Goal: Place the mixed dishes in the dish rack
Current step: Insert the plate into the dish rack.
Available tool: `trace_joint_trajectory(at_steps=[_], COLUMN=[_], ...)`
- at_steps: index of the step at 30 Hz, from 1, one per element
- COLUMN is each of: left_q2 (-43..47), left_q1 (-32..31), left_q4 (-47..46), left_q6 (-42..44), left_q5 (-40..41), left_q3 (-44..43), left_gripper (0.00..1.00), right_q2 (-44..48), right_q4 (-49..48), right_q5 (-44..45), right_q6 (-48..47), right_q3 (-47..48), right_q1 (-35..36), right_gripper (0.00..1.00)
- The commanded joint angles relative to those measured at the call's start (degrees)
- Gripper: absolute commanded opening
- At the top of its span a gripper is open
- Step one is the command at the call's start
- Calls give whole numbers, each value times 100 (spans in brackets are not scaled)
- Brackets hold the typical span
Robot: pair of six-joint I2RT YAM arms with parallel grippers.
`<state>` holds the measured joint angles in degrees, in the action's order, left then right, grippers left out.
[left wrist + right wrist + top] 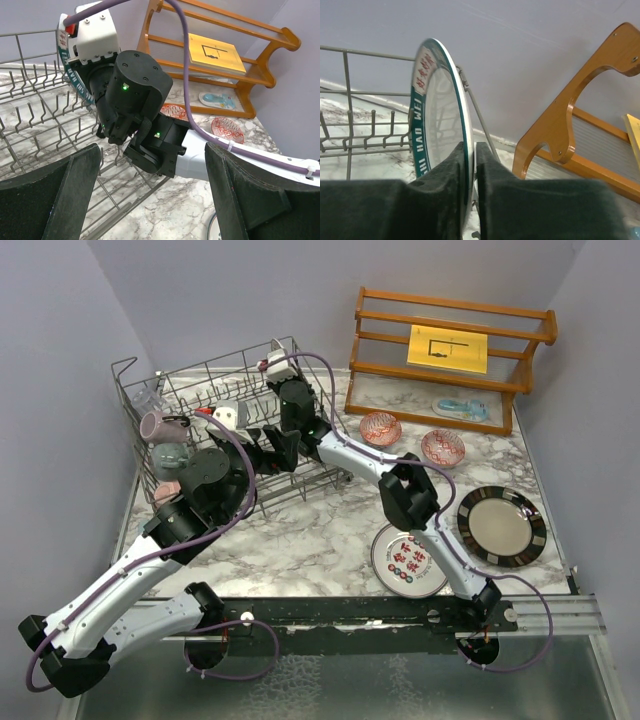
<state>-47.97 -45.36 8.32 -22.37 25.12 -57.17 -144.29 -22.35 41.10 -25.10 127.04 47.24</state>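
Plate [437, 100] w/ teal rim is pinched on edge by R gripper [470, 150] over far side of dish rack [347, 100]. It is held upright, lettered face twd the tines. "HAO WEI" and red characters are seen on the rim. L gripper [150, 197] is spread wide, nothing held.

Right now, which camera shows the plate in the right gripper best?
Right wrist view: the teal-rimmed plate is close, on edge, rim pinched in the right gripper. Left wrist view shows only a sliver of rim; from above, the arm mostly hides it.
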Motion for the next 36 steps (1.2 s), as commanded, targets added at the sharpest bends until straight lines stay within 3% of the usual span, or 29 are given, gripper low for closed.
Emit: trace_joint_trajectory(at_steps=[1,3,8,13,18,23,32,36], left_q2=[27,35,70,169,463,938,1547,1485], left_q1=[36,35,36,36,36,36,35,36], left_q4=[-109,-110,-113,-141,-679,-1645,-3113,-3402], left_q6=[-35,-45,-65,-126,-98,-103,-246,-406], left_q5=[3,10,-15,-138,-587,-1202,-2371,-2925], left_q3=[8,16,32,61,348,887,1533,1700], left_gripper=[87,87,86,86,86,87,90,94], right_q2=[-158,-135,-37,356,958,1772,3305,4048], right_q4=[94,192,362,676,1076,1674,2837,3554], right_q5=[33,-32,-149,-430,-872,-1536,-3194,-4402], right_q6=[265,368,539,683,716,890,921,716], right_q3=[-125,-144,-157,-214,-395,-871,-1940,-2396], right_q1=[100,101,101,101,101,96,43,-107], right_gripper=[18,19,36,60,75,82,85,86])
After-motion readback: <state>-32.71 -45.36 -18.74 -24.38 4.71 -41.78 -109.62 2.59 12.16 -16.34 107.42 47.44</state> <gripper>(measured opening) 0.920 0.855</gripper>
